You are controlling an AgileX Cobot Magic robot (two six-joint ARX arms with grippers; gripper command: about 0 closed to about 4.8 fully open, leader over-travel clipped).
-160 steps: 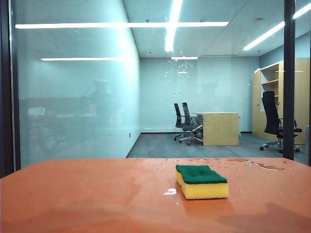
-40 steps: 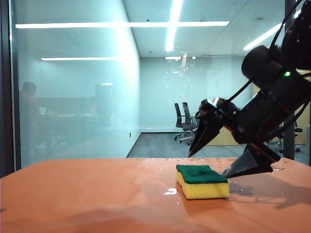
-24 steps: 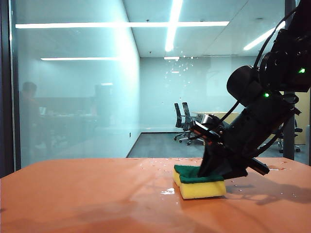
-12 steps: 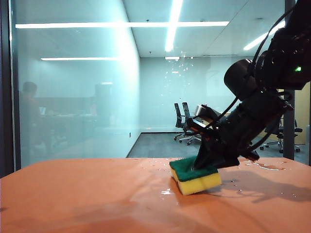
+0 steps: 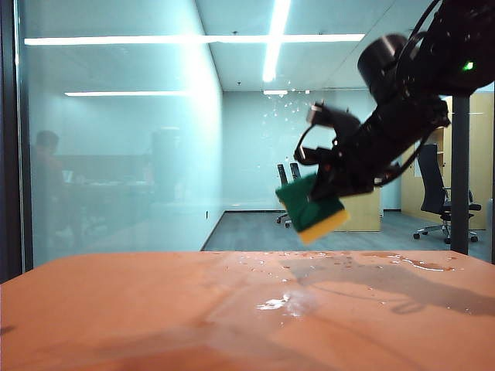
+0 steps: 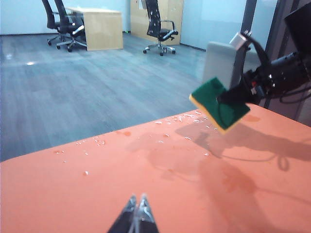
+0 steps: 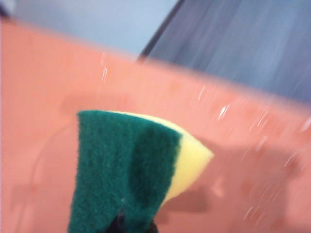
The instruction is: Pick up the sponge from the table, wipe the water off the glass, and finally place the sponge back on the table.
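The sponge (image 5: 309, 210), yellow foam under a green scouring layer, hangs tilted in the air well above the orange table (image 5: 139, 309), with my right gripper (image 5: 331, 184) shut on it. Up close in the right wrist view the sponge (image 7: 121, 170) fills the lower middle, pinched at its near end by my right gripper (image 7: 133, 224). From the left wrist view the sponge (image 6: 219, 103) shows at the far right over the table (image 6: 73, 194). My left gripper (image 6: 136, 199) is shut and empty, high over the table. Water droplets (image 5: 288, 104) speckle the glass (image 5: 116, 154) high up.
A wet smear (image 5: 280, 303) and scattered drops (image 5: 418, 264) lie on the table where the sponge was. A black vertical frame (image 5: 460, 178) stands at the right, behind my right arm. Beyond the glass is an office with a wooden desk (image 5: 363, 210) and chairs.
My right gripper came down over the sponge, shut on it, and has lifted it off the table, tilting it upward toward the glass. A wet patch is left on the table.
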